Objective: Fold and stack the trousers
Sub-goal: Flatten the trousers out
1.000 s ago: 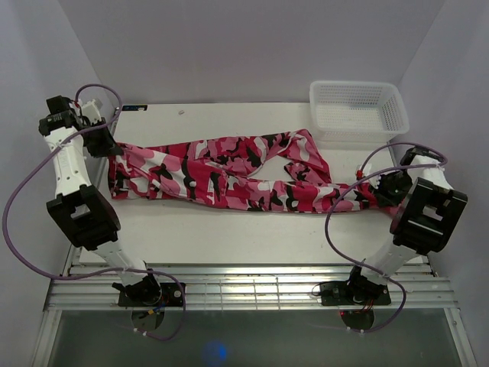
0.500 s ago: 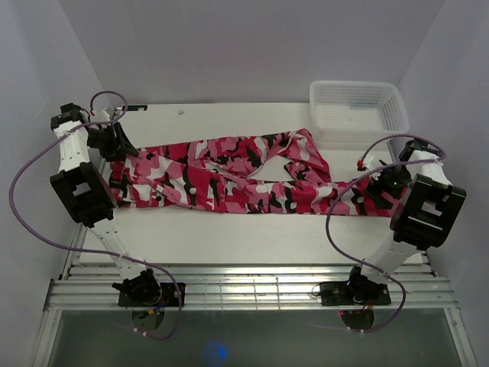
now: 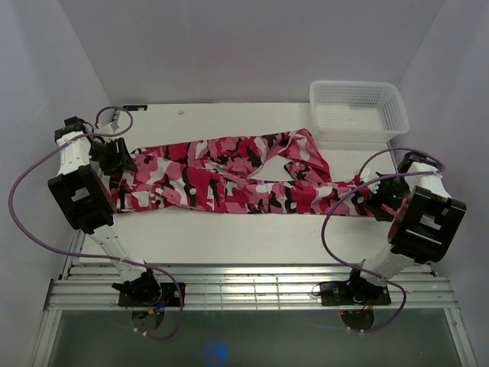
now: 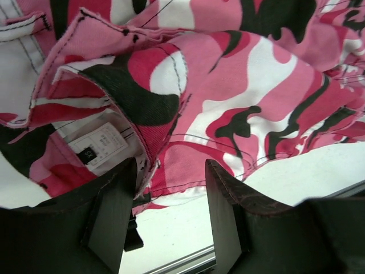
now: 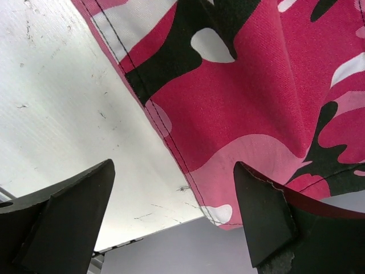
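Observation:
The pink, black and white camouflage trousers (image 3: 229, 172) lie stretched lengthwise across the white table (image 3: 229, 229), with the two legs slightly crossed. My left gripper (image 3: 116, 159) hovers at the bunched waist end. In the left wrist view that gripper (image 4: 171, 194) is open, and the folded waistband with its white label (image 4: 100, 147) brushes the left finger (image 4: 111, 205). My right gripper (image 3: 373, 193) is at the leg-hem end. It is open wide (image 5: 171, 200) over the stitched hem (image 5: 228, 171), which reaches the table's edge.
A white plastic basket (image 3: 357, 111) stands at the back right corner, just behind the leg end. Grey walls close in on both sides. A metal rail (image 3: 244, 287) runs along the near edge, by the arm bases.
Both grippers have opened and let go of the trousers. The left arm has swung in and down towards the waist, which now lies slacker and more bunched.

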{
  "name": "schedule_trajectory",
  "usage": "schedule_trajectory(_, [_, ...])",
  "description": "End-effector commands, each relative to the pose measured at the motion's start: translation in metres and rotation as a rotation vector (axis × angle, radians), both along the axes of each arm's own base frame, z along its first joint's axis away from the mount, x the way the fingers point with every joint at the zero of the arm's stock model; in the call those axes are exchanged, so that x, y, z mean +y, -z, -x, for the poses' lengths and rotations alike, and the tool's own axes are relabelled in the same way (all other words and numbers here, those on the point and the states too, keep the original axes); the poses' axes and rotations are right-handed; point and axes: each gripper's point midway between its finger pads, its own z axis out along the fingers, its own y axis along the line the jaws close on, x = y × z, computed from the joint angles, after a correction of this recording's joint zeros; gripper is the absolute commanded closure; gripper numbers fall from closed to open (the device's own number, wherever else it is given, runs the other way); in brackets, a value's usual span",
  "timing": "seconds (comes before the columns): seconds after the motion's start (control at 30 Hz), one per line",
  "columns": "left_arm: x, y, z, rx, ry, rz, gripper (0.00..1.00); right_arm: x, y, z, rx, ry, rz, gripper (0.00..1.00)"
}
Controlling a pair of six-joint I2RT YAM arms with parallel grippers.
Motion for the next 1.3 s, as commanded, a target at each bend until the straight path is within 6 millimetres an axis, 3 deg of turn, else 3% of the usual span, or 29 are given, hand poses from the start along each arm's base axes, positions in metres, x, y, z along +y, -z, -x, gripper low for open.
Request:
schedule_trajectory(0.0, [0.016, -0.026, 0.0, -0.104, 0.015, -0.116, 0.38, 0.001, -0.005, 0.004, -0.032, -0.04, 0.01, 0.1])
schedule_trajectory(0.23, [0.017, -0.022, 0.013, -0.115, 0.032, -0.089, 0.36, 0.016, 0.006, 0.007, -0.099, -0.108, -0.022, 0.1])
schedule_trajectory(0.47, [0.021, -0.019, 0.021, -0.117, 0.043, -0.03, 0.36, 0.022, 0.023, -0.019, -0.178, -0.136, 0.001, 0.1])
schedule_trajectory(0.57, [0.014, -0.011, 0.03, -0.105, 0.076, -0.006, 0.36, 0.023, 0.041, -0.01, -0.117, -0.159, 0.02, 0.0])
schedule_trajectory(0.67, [0.01, -0.004, 0.036, -0.102, 0.092, -0.003, 0.36, 0.02, 0.052, -0.004, -0.095, -0.166, 0.039, 0.25])
schedule_trajectory(0.7, [0.011, -0.004, 0.035, -0.114, 0.099, -0.011, 0.36, 0.02, 0.054, -0.002, -0.091, -0.169, 0.044, 0.42])
schedule_trajectory(0.77, [0.007, -0.002, 0.037, -0.125, 0.109, 0.003, 0.37, 0.021, 0.055, -0.001, -0.1, -0.169, 0.042, 0.57])
schedule_trajectory(0.8, [0.006, -0.003, 0.035, -0.141, 0.116, 0.004, 0.37, 0.022, 0.053, -0.001, -0.109, -0.17, 0.041, 0.71])
schedule_trajectory(0.9, [-0.003, -0.009, 0.034, -0.173, 0.135, 0.049, 0.41, 0.023, 0.044, -0.006, -0.143, -0.16, 0.038, 0.92])
schedule_trajectory(1.07, [-0.003, -0.022, 0.029, -0.216, 0.148, 0.056, 0.61, 0.012, 0.01, -0.027, -0.221, -0.098, 0.024, 0.92])
schedule_trajectory(1.17, [0.005, -0.039, 0.025, -0.268, 0.139, 0.036, 0.78, 0.006, -0.003, -0.032, -0.229, -0.068, -0.007, 0.92])
schedule_trajectory(1.2, [0.007, -0.044, 0.024, -0.283, 0.138, 0.028, 0.9, 0.003, -0.011, -0.037, -0.245, -0.062, -0.01, 0.92])
schedule_trajectory(1.27, [0.016, -0.054, 0.022, -0.318, 0.125, 0.003, 0.99, -0.005, -0.014, -0.038, -0.242, -0.045, -0.011, 0.92])
